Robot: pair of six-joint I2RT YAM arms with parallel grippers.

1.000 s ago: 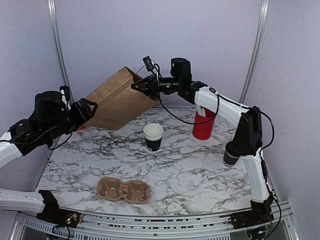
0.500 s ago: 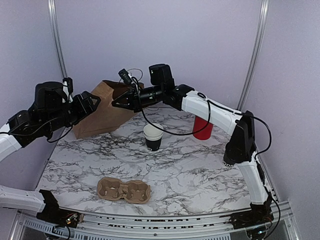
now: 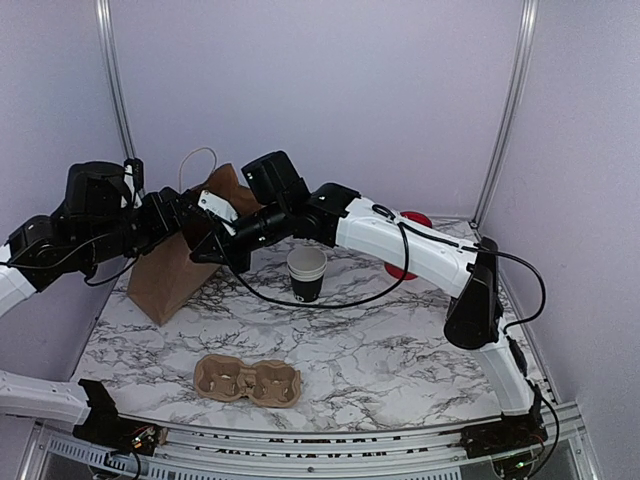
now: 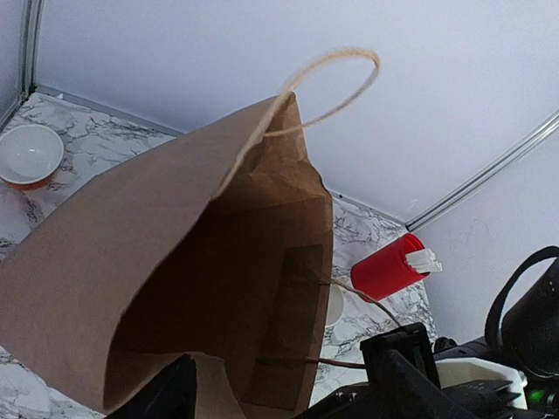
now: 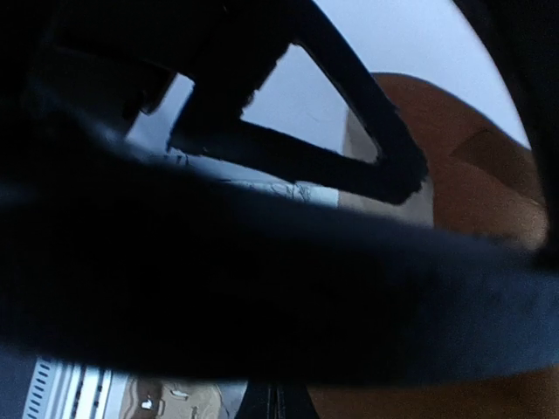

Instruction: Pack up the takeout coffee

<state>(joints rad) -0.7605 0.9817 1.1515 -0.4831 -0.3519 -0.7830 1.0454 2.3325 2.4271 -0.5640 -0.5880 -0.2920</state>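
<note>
A black paper cup with a cream cup nested in it [image 3: 306, 275] stands mid-table; its cream rim [image 4: 334, 305] peeks past the bag in the left wrist view. No black lid is in view. A brown paper bag [image 3: 175, 270] is held tilted at the left with its mouth up and to the right, seen from above in the left wrist view [image 4: 175, 262]. My right gripper [image 3: 212, 243] reaches across and is shut on the bag's cord handle; its closed fingertips [image 5: 288, 408] show low in its dark view. My left gripper [image 3: 190, 212] is at the bag's top, open, with the near rim between its fingers [image 4: 166, 394].
A brown two-cup pulp carrier [image 3: 248, 380] lies near the front edge. A red cup with white utensils [image 4: 391, 266] stands at the back right, partly behind my right arm [image 3: 402, 268]. An orange-and-white bowl [image 4: 31, 155] sits at the far left.
My right gripper has carried the bag leftward and down, still tilted. My left gripper has stayed at the left, ending at the bag's top.
</note>
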